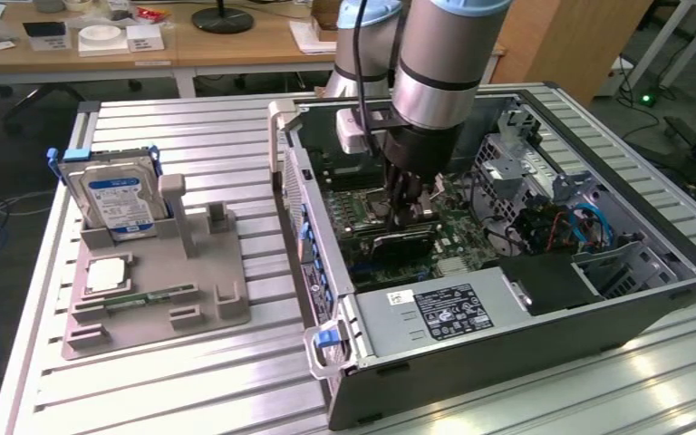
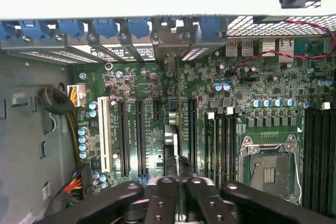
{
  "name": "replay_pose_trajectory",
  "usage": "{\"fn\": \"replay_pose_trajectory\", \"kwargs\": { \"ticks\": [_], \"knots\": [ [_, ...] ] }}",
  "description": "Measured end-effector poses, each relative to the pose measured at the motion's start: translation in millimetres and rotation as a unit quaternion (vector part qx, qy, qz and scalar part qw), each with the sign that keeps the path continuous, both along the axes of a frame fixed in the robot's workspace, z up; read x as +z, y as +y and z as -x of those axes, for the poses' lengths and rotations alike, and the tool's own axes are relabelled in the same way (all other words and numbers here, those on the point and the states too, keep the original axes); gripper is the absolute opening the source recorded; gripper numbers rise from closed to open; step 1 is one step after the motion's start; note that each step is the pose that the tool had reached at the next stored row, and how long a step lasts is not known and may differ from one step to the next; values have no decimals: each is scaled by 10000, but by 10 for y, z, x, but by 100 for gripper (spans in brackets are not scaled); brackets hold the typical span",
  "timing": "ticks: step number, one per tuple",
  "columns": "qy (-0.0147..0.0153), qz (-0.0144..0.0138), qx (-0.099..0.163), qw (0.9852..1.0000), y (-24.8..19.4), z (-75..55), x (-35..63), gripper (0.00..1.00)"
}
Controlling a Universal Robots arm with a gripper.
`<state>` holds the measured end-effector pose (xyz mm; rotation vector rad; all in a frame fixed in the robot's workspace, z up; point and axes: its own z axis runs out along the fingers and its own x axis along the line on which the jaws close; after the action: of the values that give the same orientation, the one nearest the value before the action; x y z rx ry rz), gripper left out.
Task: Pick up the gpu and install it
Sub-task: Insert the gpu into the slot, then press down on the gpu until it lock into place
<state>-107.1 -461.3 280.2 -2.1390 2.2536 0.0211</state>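
Fingers: the fingers [image 2: 177, 190] are closing at the graphics card's [image 2: 171, 145] top edge.
Graphics card: standing on edge directly below the fingers, over a motherboard [image 2: 152, 129] slot.
Computer case [image 1: 638, 299]: lying open, surrounding the fingers.

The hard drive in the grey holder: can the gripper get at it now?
Probably not at once: the gripper is low inside the computer case, closing at the gpu. The hard drive stands outside the case, uncovered from above.
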Motion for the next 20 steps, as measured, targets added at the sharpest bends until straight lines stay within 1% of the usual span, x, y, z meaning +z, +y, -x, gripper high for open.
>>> {"fn": "replay_pose_trajectory", "kwargs": {
  "ticks": [2, 3, 11, 14, 18, 20],
  "knots": [
    [0, 0, 0, 10000, 0, 0, 0, 16],
    [0, 0, 0, 10000, 0, 0, 0, 11],
    [0, 0, 0, 10000, 0, 2, 3, 11],
    [-2, 1, 0, 10000, 0, 113, -1, 11],
    [-23, 0, 0, 10000, 0, 216, -16, 11],
    [-29, 0, 0, 10000, 0, 282, -22, 11]
  ]
}}
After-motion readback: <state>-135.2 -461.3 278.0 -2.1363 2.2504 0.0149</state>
